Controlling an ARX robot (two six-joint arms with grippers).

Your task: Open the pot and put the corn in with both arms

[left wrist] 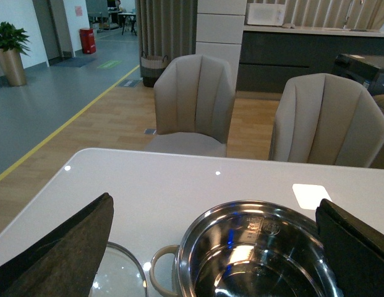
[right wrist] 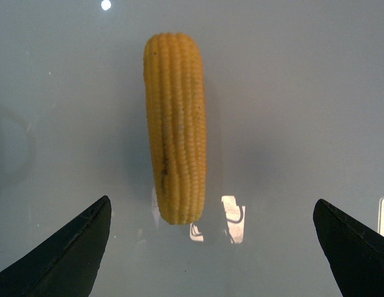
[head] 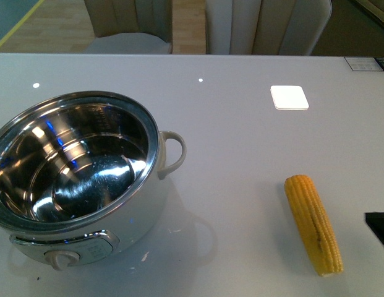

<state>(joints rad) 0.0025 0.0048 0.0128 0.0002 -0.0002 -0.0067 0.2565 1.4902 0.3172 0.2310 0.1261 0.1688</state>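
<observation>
**Pot.** The pot (head: 141, 213) stands on the white bench (head: 241, 154), on the left side in the front view. It is uncovered, and the steel interior holds nothing visible. Its loop handle (head: 173, 151) points toward the corn, and its knob (head: 62, 258) faces the robot.

**Lid.** In the left wrist view, a glass lid (left wrist: 120, 272) lies flat on the bench just beside the pot's other handle. Only part of it is in frame.

**Corn.** The corn (head: 313, 224) lies on the bench to the right of the pot, well apart from it. Nothing touches it.

**Left hand.** The left hand (left wrist: 214, 198) is on the robot's side of the pot with its fingers (left wrist: 55, 253) spread wide. It grips nothing.

**Right hand.** The right hand (right wrist: 211, 199) is above the corn, also spread wide and gripping nothing. The cob's near end lies roughly level with the fingertips (right wrist: 355, 247), between them and clear of both.

**Background.** Two beige chairs (left wrist: 195, 102) stand behind the bench.
</observation>
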